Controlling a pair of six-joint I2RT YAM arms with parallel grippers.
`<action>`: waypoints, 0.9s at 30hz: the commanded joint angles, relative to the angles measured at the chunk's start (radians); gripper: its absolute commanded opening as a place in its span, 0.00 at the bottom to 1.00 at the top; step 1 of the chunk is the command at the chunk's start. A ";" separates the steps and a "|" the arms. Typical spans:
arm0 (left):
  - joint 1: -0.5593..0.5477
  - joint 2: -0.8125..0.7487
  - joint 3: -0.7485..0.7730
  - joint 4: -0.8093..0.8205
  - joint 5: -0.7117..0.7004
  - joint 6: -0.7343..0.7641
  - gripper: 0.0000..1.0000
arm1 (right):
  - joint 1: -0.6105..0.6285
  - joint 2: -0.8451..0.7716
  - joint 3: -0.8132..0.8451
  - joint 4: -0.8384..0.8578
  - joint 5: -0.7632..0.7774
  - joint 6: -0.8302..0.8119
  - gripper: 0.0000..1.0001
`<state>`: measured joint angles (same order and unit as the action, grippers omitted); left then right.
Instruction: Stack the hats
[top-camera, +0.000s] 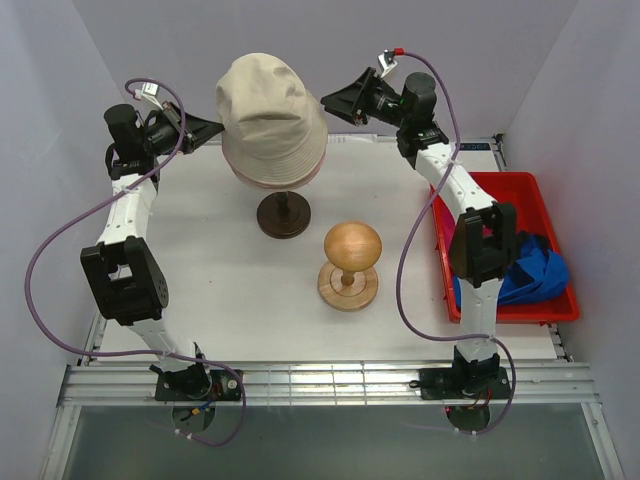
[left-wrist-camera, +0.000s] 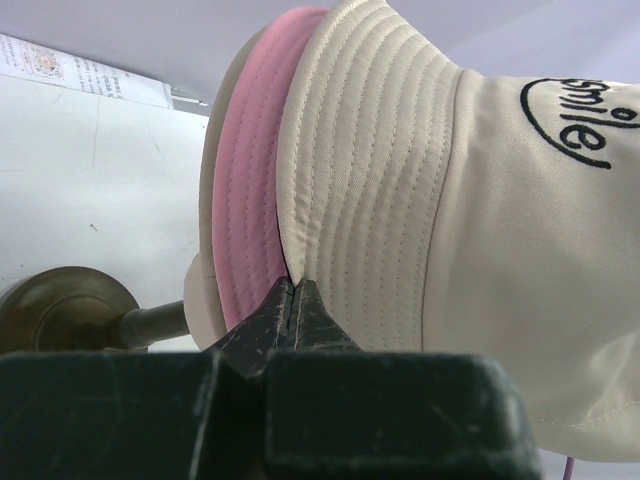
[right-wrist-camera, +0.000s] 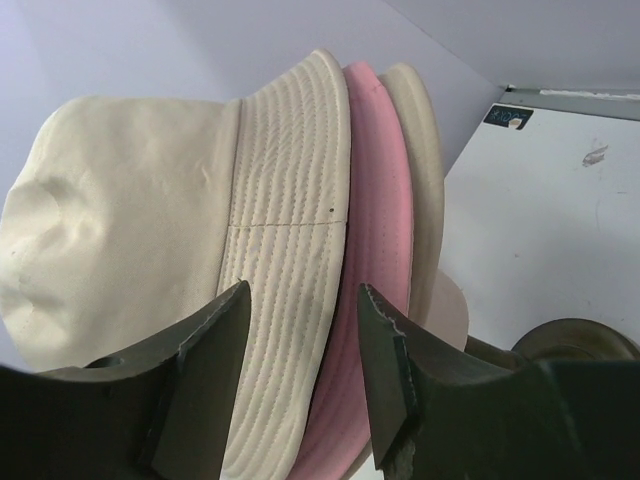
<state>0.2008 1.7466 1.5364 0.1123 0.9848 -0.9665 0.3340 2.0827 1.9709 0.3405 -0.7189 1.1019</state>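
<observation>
Your beige fabric bucket hat (top-camera: 272, 110) sits on top of the light pink bucket hat (left-wrist-camera: 250, 200). Both are on a dark brown round wooden stand (top-camera: 283, 216) at the far middle of the white table (top-camera: 200, 260). From above, only a thin pink rim shows under the beige brim.

Your left hand (left-wrist-camera: 293, 300) is closed tight, its tips right at the seam where the two brims meet. You cannot tell whether any fabric is pinched. Your right hand (right-wrist-camera: 302, 300) stands partly open on the right side of the hats, with both brims showing in the gap between its fingers; contact is unclear. A pale tan edge behind the pink brim is hard to identify.

Nearer you, a pale egg-shaped wooden head form (top-camera: 352, 245) stands bare. The blue fabric cap (top-camera: 540, 275) lies in the red plastic tray (top-camera: 520, 185) at the right, and your right arm covers part of both.
</observation>
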 joint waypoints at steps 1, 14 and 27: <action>0.006 -0.009 0.045 0.026 0.006 -0.008 0.00 | 0.019 0.031 0.065 0.035 -0.019 0.024 0.52; 0.005 -0.010 0.044 0.027 0.008 -0.009 0.00 | 0.037 0.079 0.118 0.081 -0.016 0.085 0.50; 0.006 -0.004 0.044 0.030 -0.001 -0.008 0.00 | 0.045 0.076 0.010 0.212 -0.016 0.182 0.20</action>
<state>0.2016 1.7466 1.5364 0.1131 0.9844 -0.9703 0.3672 2.1578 1.9903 0.4496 -0.7166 1.2495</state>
